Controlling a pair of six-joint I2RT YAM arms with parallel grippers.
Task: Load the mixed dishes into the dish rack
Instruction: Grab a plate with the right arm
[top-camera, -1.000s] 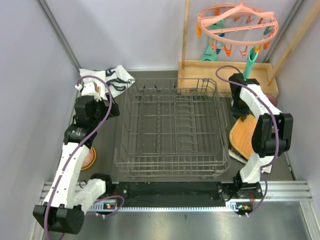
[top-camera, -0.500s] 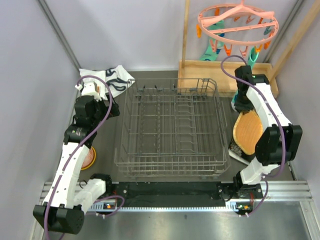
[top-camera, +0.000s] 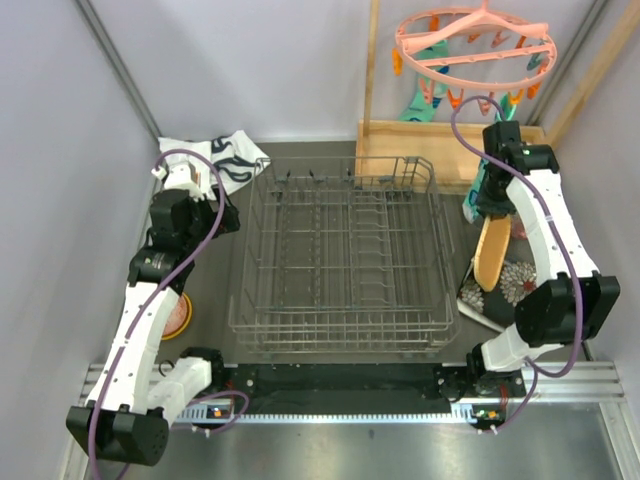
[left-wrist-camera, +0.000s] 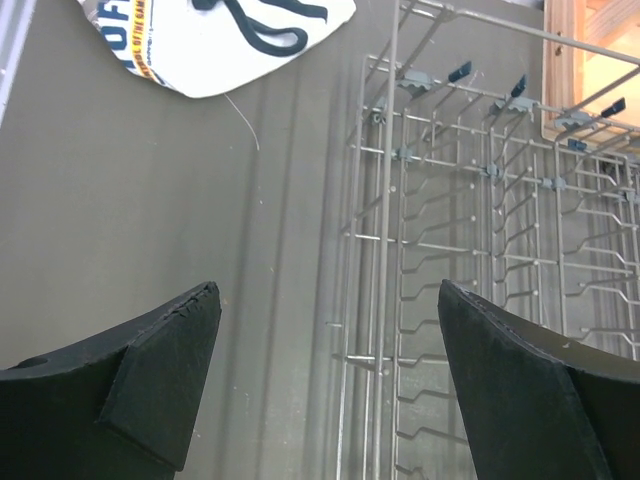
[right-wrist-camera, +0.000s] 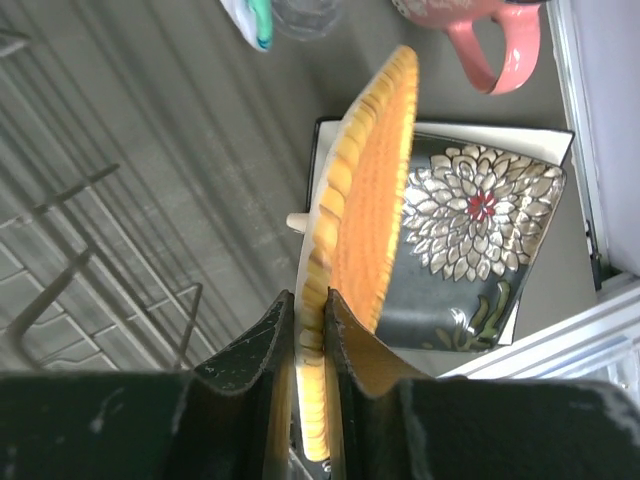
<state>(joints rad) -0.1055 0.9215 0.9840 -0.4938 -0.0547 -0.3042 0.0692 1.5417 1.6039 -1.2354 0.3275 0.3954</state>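
My right gripper (top-camera: 489, 212) (right-wrist-camera: 311, 300) is shut on the rim of the yellow wooden plate (top-camera: 491, 252) (right-wrist-camera: 370, 190), which hangs on edge in the air right of the dish rack (top-camera: 345, 255). Below it the black floral square plate (top-camera: 512, 285) (right-wrist-camera: 470, 240) lies on the table, on a pale plate whose edge shows under it. The pink cup (right-wrist-camera: 480, 30) and a small clear glass (right-wrist-camera: 305, 15) stand beyond. My left gripper (top-camera: 212, 215) (left-wrist-camera: 328, 300) is open and empty above the table just left of the rack (left-wrist-camera: 480, 220). An orange bowl (top-camera: 178, 315) sits by the left arm.
A white cloth with black print (top-camera: 215, 160) (left-wrist-camera: 220, 40) lies at the back left. A light wooden tray (top-camera: 450, 150) stands behind the rack, a pink peg hanger (top-camera: 475, 45) with teal socks above it. Grey walls close both sides.
My right gripper has lifted the yellow plate off the stack and tipped it from flat to on edge, uncovering the floral plate. The left arm has not moved.
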